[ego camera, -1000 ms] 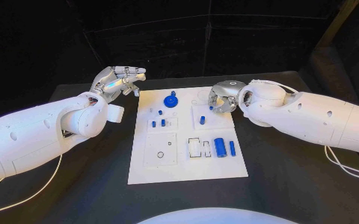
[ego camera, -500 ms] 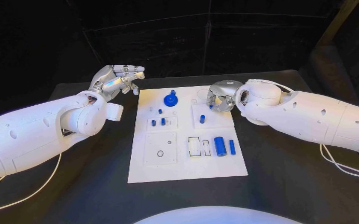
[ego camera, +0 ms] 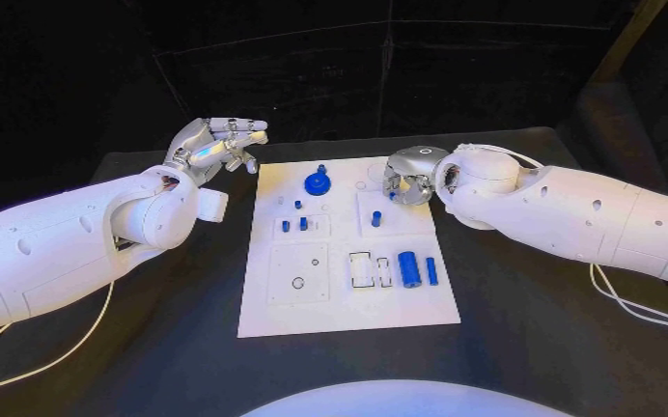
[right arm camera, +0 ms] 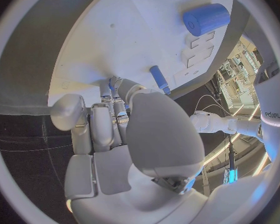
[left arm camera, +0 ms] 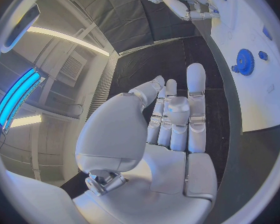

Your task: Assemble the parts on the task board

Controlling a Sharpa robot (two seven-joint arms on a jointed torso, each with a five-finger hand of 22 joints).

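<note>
Lowering your right hand (ego camera: 405, 183), fingers closing on the small blue peg (ego camera: 375, 218); left hand (ego camera: 219, 147) waits empty, fingers loosely spread.

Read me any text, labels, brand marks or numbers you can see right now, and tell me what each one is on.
"sharpa" - dark lettering, running sideways, on the robot's white body at the rim of the right wrist view.
No lettering or numbers can be made out on the task board, the blue parts, the left hand or the right hand.
</note>
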